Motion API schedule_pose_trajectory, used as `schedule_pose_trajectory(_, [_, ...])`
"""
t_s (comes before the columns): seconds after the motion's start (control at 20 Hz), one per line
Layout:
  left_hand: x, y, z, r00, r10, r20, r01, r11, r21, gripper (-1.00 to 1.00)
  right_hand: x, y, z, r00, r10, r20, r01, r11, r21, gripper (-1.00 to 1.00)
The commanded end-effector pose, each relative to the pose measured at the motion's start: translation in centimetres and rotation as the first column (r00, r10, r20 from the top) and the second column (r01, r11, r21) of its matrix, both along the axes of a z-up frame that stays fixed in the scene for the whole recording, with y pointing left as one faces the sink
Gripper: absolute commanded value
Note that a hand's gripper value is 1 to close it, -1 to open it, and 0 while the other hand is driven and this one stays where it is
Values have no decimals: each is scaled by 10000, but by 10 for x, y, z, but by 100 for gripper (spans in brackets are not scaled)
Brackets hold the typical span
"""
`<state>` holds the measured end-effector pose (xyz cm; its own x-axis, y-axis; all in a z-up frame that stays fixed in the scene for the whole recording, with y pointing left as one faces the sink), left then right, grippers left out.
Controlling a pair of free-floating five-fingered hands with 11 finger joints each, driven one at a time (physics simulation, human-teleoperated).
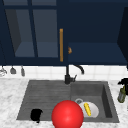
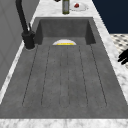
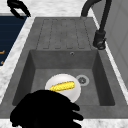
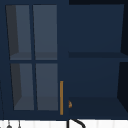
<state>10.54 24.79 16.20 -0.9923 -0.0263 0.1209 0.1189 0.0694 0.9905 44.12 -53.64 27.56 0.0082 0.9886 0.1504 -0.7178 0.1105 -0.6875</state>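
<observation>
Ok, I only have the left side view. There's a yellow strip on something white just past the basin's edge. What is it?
Observer: A corn cob lying across a white plate on the basin floor.
Operator: Anything beside that plate?
Observer: The drain, close by the plate's rim on the side toward the faucet.
Operator: And where's the right hand?
Observer: The right hand is over the counter to the right of the sink, just above a bottle.
</observation>
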Motion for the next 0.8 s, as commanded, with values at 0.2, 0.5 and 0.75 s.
schedule_pose_trajectory(0.2, [0,0,0,10000,0,0,0,10000,0,0,-10,-1,-7,10000,-3,32,3,10000,58,-100])
schedule_pose_trajectory(0.5, [0,0,0,10000,0,0,0,10000,0,0,-9,-1,-11,10000,-1,-38,2,10000,62,-100])
schedule_pose_trajectory(0.75, [0,0,0,10000,0,0,0,10000,0,0,-7,0,-14,10000,-4,-77,4,10000,56,-100])
